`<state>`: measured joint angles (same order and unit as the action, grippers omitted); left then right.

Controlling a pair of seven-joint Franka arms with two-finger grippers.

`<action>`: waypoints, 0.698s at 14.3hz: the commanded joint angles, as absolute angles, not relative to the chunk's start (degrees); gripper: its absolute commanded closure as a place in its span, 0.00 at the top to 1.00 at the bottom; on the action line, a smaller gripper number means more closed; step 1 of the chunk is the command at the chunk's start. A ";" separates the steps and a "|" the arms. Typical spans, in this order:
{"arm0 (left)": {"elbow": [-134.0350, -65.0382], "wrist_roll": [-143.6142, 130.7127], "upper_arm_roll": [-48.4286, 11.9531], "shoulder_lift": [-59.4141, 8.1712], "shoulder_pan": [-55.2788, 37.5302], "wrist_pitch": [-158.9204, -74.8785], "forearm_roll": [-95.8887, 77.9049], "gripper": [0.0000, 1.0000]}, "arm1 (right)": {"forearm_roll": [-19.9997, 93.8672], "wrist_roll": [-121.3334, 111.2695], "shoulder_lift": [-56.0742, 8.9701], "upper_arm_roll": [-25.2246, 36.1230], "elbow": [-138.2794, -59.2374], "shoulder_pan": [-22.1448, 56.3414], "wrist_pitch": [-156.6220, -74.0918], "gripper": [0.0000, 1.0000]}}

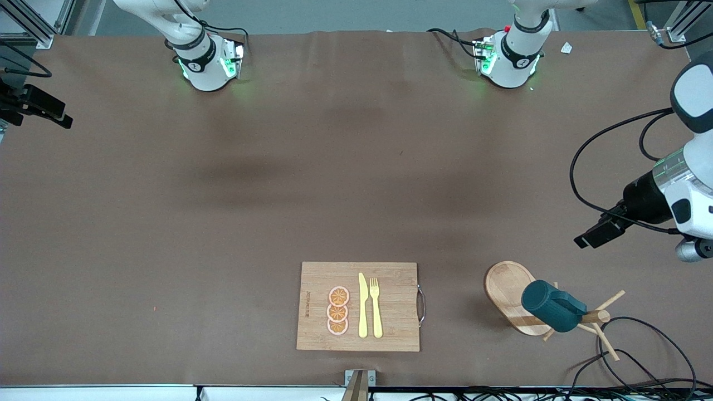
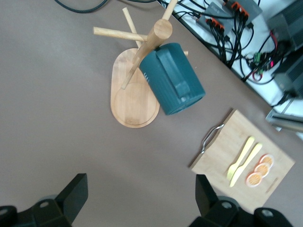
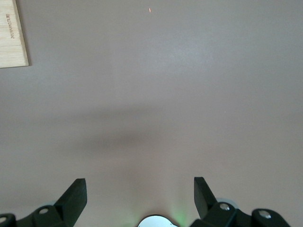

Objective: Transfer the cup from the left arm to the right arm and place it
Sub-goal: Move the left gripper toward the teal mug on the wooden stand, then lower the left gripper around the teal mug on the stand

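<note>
The dark teal cup hangs tilted on a peg of a wooden mug tree near the front edge, toward the left arm's end of the table. Its inside is hidden. In the left wrist view the cup and the tree lie well ahead of my left gripper, which is open, empty and high over bare table. The left arm's wrist shows at that end of the table. My right gripper is open and empty, high over the table by its own base, at the left edge of the front view.
A bamboo cutting board with orange slices, a yellow knife and a fork lies near the front edge at mid-table. It also shows in the left wrist view. Black cables loop beside the mug tree.
</note>
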<state>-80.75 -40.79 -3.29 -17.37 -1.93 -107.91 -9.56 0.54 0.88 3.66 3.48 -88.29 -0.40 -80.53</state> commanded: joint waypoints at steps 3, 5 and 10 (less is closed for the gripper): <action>-79.10 -47.02 -3.34 -20.82 -2.20 -112.67 -10.98 1.00 | 0.62 1.67 4.83 3.60 -89.30 -0.18 -79.63 1.00; -79.10 -47.02 -3.17 -21.62 -1.59 -113.20 -15.88 1.00 | 0.62 1.58 4.83 3.60 -89.30 -0.18 -79.63 1.00; -79.01 -47.37 -2.99 -23.82 -1.32 -115.30 -18.63 1.00 | 0.62 1.49 4.83 3.60 -89.38 -0.26 -79.72 1.00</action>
